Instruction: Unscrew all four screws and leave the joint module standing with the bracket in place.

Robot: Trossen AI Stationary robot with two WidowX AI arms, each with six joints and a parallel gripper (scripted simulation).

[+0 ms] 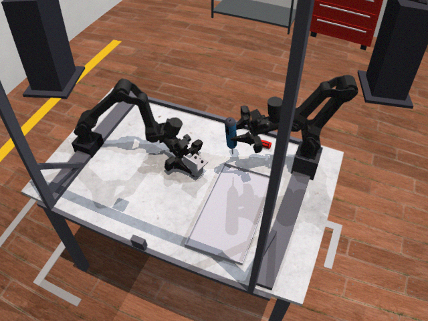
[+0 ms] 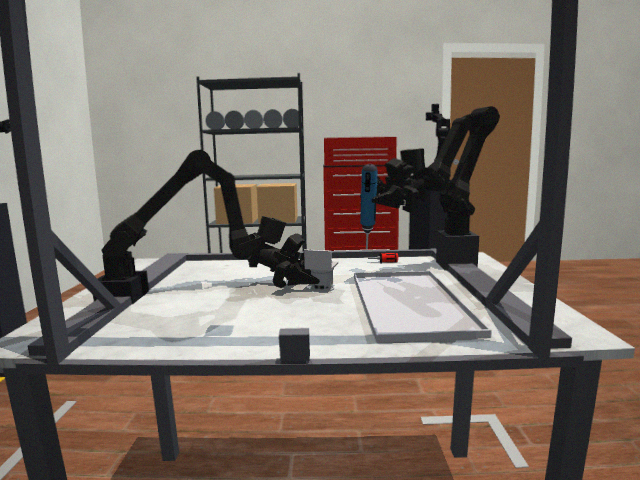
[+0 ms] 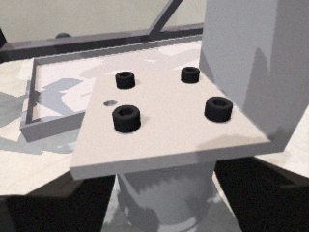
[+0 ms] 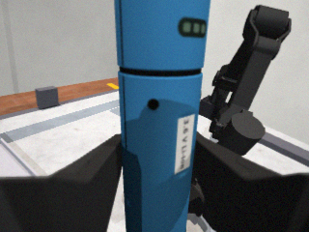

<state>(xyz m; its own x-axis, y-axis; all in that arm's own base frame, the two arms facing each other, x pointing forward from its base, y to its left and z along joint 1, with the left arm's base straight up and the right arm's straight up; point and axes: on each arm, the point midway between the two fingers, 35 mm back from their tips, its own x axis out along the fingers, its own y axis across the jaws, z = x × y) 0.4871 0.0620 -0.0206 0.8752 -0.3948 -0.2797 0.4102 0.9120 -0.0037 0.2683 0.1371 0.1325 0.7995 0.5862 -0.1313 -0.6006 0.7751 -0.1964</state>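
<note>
The joint module (image 1: 199,173) (image 2: 324,279) (image 3: 164,198) stands upright on the table (image 1: 138,221) (image 2: 258,315) (image 4: 77,132), with the bracket (image 1: 192,163) (image 2: 317,260) (image 3: 169,140) on top of it: one flat plate, and one wall rising from its edge. All four black socket-head screws (image 3: 126,119) stand in that plate, and a small open hole shows beside two of them.

The left gripper (image 1: 197,170) (image 2: 317,277) (image 3: 163,150) has its fingers on either side of the module's round body, below the plate; they seem to be clamped on it, though their tips are hard to make out.

Well apart from the module, the right gripper (image 1: 233,134) (image 2: 371,197) (image 4: 156,140) grips the electric screwdriver (image 1: 230,135) (image 2: 368,204) (image 4: 159,126) by its blue barrel, nearly upright in the air, bit pointing down. Behind it, in the exterior view, a red-handled screwdriver (image 1: 265,144) (image 2: 388,257) lies on the table. A shallow rimmed tray (image 1: 205,204) (image 2: 434,336) (image 3: 63,127) lies near the module.
</note>
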